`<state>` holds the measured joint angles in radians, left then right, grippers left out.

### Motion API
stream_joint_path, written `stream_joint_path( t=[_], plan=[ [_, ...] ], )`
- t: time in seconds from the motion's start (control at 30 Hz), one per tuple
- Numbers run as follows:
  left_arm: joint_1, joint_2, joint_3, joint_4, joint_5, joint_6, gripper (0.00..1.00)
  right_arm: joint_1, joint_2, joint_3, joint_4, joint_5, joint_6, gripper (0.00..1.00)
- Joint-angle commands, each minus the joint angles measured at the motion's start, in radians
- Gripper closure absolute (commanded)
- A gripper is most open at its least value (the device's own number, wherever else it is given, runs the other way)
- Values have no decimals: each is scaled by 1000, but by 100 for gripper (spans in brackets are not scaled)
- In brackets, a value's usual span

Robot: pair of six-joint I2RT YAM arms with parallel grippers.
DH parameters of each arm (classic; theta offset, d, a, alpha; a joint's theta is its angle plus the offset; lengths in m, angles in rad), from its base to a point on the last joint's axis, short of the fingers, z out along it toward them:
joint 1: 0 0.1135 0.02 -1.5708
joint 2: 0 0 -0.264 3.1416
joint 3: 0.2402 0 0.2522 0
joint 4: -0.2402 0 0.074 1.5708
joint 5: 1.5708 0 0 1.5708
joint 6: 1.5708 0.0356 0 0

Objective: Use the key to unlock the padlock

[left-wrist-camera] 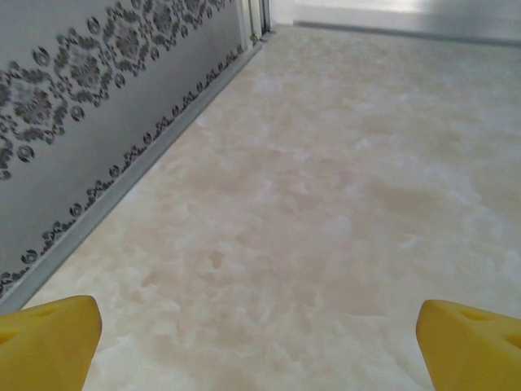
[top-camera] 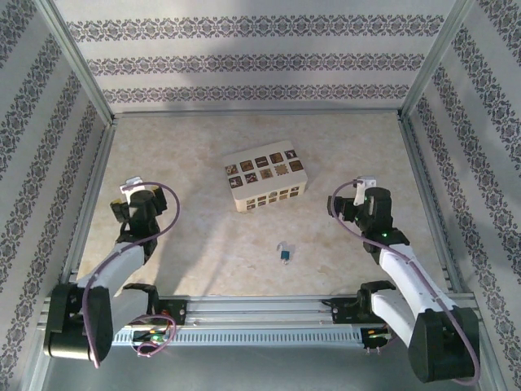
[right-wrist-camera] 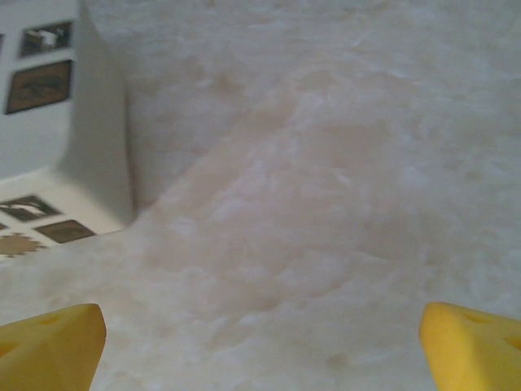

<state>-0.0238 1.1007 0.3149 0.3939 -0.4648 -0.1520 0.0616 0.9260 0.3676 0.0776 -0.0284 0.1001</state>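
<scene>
Two grippers are seen with jaws spread wide and nothing held: the left gripper [left-wrist-camera: 260, 346] is poised over bare table [top-camera: 195, 244] beside the left wall [left-wrist-camera: 81, 122], the right gripper [right-wrist-camera: 260, 346] just right of the padlock [top-camera: 266, 181]. The padlock is laid mid-table, between both grippers; the key [top-camera: 286, 252] is found at its near end, in its keyhole, untouched.
</scene>
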Motion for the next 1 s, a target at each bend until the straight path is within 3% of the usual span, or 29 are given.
stream_joint_path(
  t=[0.0, 0.27, 0.43, 0.6, 0.7, 0.83, 0.97],
  plan=[
    [13, 56, -41, 204, 41, 43, 1, -35, 50, -55, 242, 23, -44, 2],
    [30, 154, 9, 247, 166, 112, 1, -76, 258, -59, 522, -59, -40, 2],
    [40, 241, 1, 420, 318, 140, 1, -87, 393, -30, 686, -103, -49, 1],
    [48, 289, 27, 437, 430, 118, 1, -95, 537, -12, 850, -137, -74, 1],
    [54, 375, -15, 616, 468, 111, 1, -95, 618, -49, 988, -158, -70, 1],
    [54, 519, -66, 863, 502, 120, 1, -105, 602, -31, 921, -141, -57, 2],
    [55, 496, -36, 765, 492, 116, 1, -105, 609, 1, 894, -125, -56, 2]
  ],
)
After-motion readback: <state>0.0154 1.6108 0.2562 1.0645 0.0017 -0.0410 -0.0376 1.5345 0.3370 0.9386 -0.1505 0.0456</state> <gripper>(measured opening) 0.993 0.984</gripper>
